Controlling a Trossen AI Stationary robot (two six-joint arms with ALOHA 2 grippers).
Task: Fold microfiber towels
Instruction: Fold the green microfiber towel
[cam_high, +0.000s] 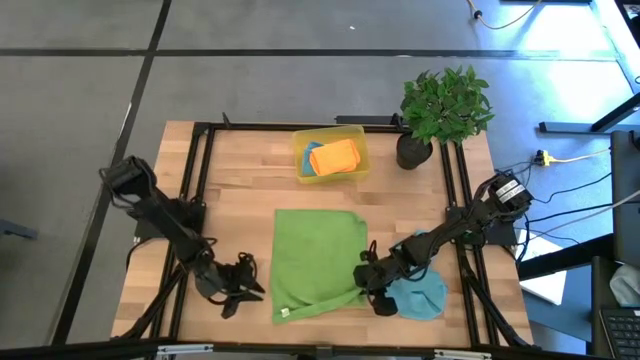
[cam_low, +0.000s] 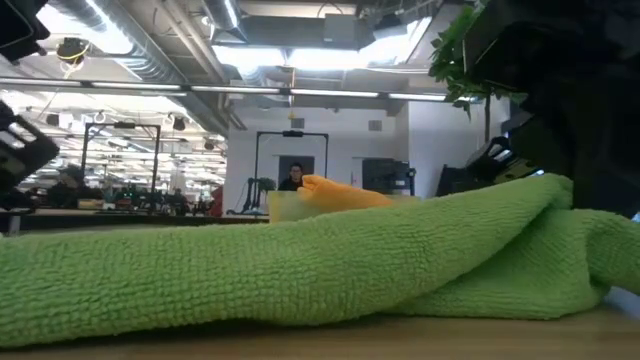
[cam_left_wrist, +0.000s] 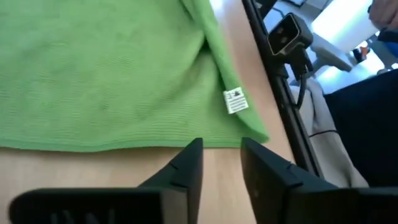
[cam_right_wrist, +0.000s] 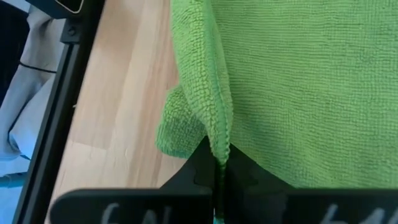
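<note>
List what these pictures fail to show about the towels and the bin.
- Bin, high view: the orange towel covers what lies beneath; only a blue sliver shows.
- Teal towel, high view: the right arm crosses it.
- Low view: the green towel blocks the table behind it.

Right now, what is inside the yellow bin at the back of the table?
The yellow bin holds an orange towel lying on top of a blue towel, of which only an edge shows. Anything beneath them is covered.
</note>
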